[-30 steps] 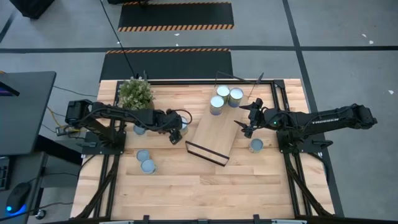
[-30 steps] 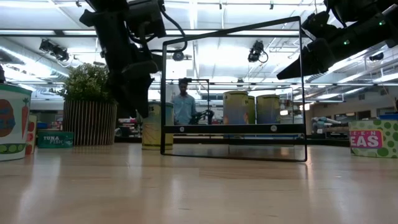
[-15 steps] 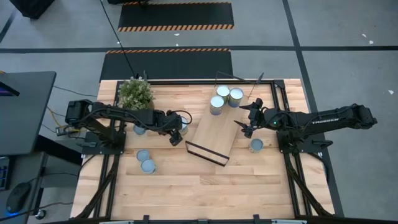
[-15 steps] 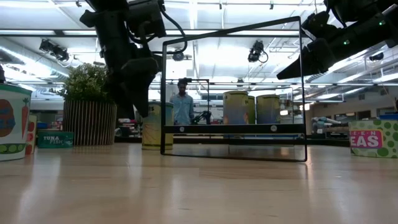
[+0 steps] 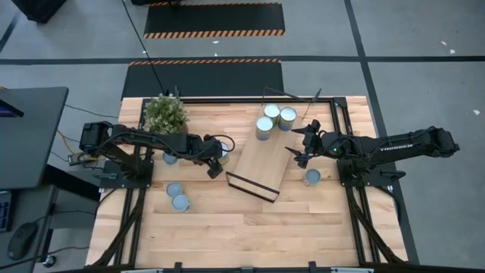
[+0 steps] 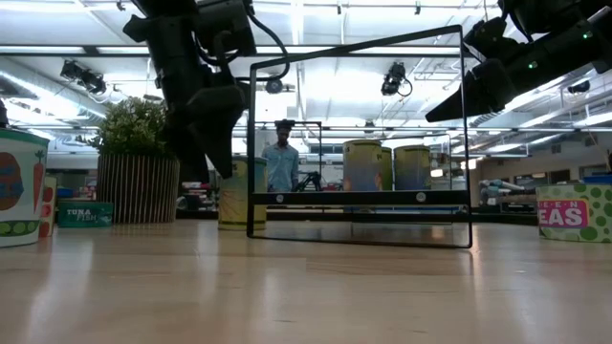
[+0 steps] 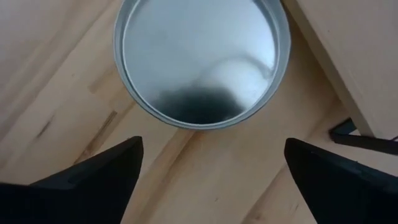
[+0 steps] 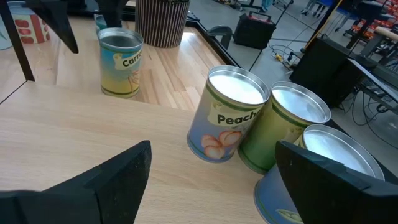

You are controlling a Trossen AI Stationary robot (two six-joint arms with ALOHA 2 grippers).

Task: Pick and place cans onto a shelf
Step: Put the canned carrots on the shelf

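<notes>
Wood table sits on a grey floor w/ striped mats; low view looks into a lit hall w/ a person far behind. I'll use the shelf as landmark: light board lying diagonally mid-table, black wire frame at its ends.

Left gripper hangs just off the shelf's left long edge, right beside a can standing on the table there. Left wrist view: the can's round silvery top fills the space ahead, both fingers spread wide to either side of it, holding nothing, not touching it. Shelf edge shows right beside the can.

Right gripper hovers at the shelf's right long edge, near its far end. Fingers wide apart, empty, over the board.

Three cans cluster at the shelf's far end, touching one another; in right wrist view they stand on the board, one labelled "Peach". Other cans on the table: one right of the shelf, below the right arm; one left of the shelf under the left arm; two nearer the front edge, just beside each other. Plant stands well left of the shelf, at the table's back edge.
</notes>
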